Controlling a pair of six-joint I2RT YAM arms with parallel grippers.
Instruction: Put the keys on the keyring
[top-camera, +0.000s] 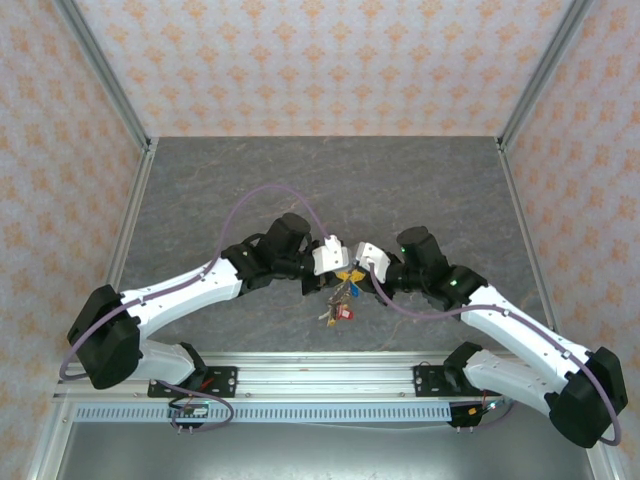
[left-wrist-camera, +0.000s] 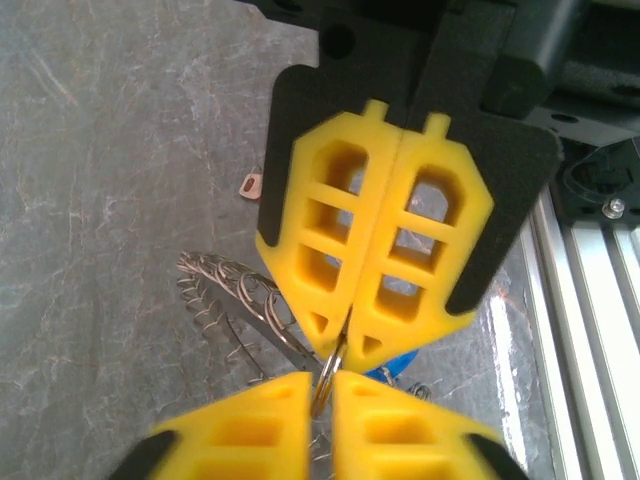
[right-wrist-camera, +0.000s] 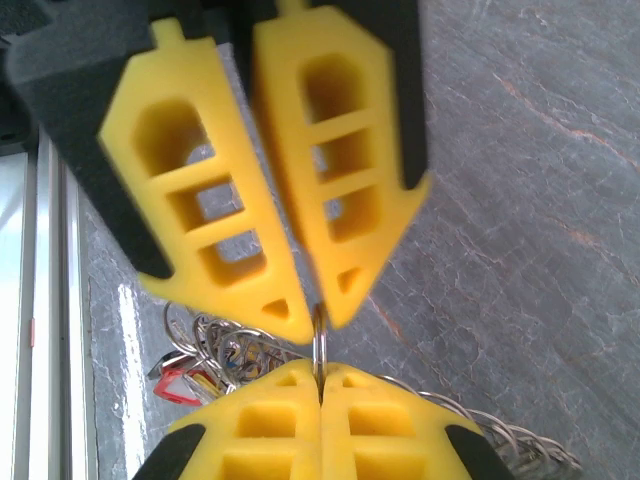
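My left gripper (top-camera: 342, 266) and right gripper (top-camera: 358, 266) meet tip to tip over the middle of the table. The right is shut and the left is closing on the same small metal ring (left-wrist-camera: 336, 372), which stands on edge between them. In the left wrist view my left gripper (left-wrist-camera: 322, 392) is closing on its lower part and the right gripper (left-wrist-camera: 347, 343) pinches its upper part. In the right wrist view my right gripper (right-wrist-camera: 320, 378) holds it from below and the left gripper (right-wrist-camera: 321, 312) is closing on it from above. The keys (right-wrist-camera: 205, 362) hang bunched below, with a red tag (right-wrist-camera: 178, 386) and a blue tag (left-wrist-camera: 402, 360). The scalloped wire keyring (left-wrist-camera: 225, 292) hangs beside them.
The grey marbled table (top-camera: 320, 190) is walled by patterned panels and metal posts. An aluminium rail (top-camera: 320, 375) runs along the near edge under the arm bases. A small pale scrap (left-wrist-camera: 250, 185) lies on the table beyond the grippers.
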